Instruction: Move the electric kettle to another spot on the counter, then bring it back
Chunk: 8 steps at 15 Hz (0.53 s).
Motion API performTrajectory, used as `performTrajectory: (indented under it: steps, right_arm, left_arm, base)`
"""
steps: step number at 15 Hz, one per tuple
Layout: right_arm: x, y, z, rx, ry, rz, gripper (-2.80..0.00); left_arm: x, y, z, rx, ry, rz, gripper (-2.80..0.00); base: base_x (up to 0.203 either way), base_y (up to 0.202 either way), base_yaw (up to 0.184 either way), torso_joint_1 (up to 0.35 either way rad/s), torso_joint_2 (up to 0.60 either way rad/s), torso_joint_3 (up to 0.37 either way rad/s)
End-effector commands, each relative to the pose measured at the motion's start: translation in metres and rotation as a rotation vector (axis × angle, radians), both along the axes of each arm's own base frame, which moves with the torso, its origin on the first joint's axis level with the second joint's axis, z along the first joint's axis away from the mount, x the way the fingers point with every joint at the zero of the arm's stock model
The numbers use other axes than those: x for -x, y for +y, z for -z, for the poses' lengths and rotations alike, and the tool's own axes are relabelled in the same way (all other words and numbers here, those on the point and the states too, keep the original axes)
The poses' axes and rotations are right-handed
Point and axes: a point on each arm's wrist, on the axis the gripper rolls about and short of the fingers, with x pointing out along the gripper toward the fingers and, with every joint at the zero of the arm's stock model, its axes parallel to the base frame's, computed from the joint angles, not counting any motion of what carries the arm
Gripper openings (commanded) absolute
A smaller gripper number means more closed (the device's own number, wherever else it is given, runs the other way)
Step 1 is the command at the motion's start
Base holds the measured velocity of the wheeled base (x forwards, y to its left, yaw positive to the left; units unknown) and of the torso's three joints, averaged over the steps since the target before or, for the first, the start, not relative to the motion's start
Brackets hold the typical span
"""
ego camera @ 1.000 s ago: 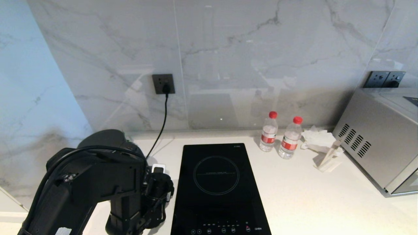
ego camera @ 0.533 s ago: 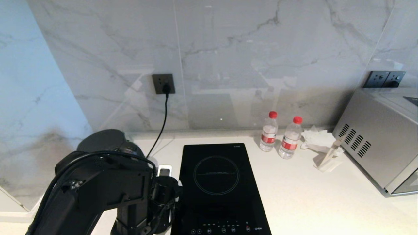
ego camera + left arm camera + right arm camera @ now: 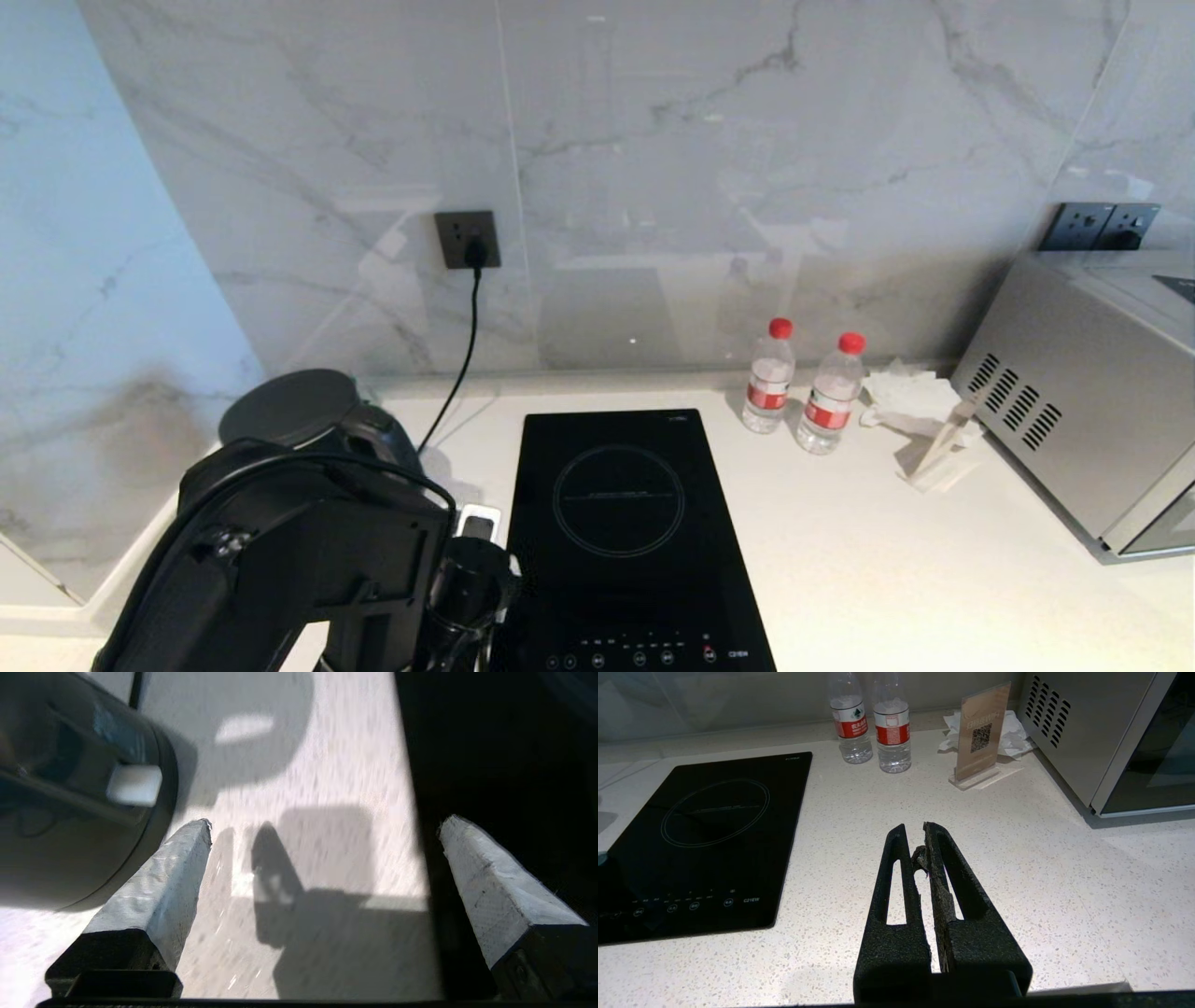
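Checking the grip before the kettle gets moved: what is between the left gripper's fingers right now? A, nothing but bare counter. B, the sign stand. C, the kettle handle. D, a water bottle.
A: in the left wrist view the left gripper stands wide open over bare counter, with the kettle off to one side.

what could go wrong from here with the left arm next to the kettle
1. The left gripper is open with nothing between its fingers, and one finger lies right beside the electric kettle; a sideways move might knock it.
2. The other finger hangs over the induction hob and could scrape the glass.
3. The cord to the wall socket may snag.
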Motion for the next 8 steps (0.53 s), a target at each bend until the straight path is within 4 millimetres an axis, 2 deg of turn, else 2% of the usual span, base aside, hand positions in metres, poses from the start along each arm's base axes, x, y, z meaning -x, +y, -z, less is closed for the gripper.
performTrajectory:
  steps: [1, 8]
  right_arm:
    - [0.0, 0.0, 0.0, 0.0, 0.0, 0.0, -2.8]
    - [0.0, 0.0, 0.0, 0.0, 0.0, 0.0, -2.8]
  left_arm:
    - [0.0028, 0.0026, 0.0028, -0.046, 0.029, 0.023, 0.0]
    - [-0.0023, -0.0011, -0.0059, -0.022, 0.019, 0.029, 0.0]
  base:
    - [0.0, 0.0, 0.0, 0.0, 0.0, 0.0]
    - [0.0, 0.0, 0.0, 0.0, 0.0, 0.0]
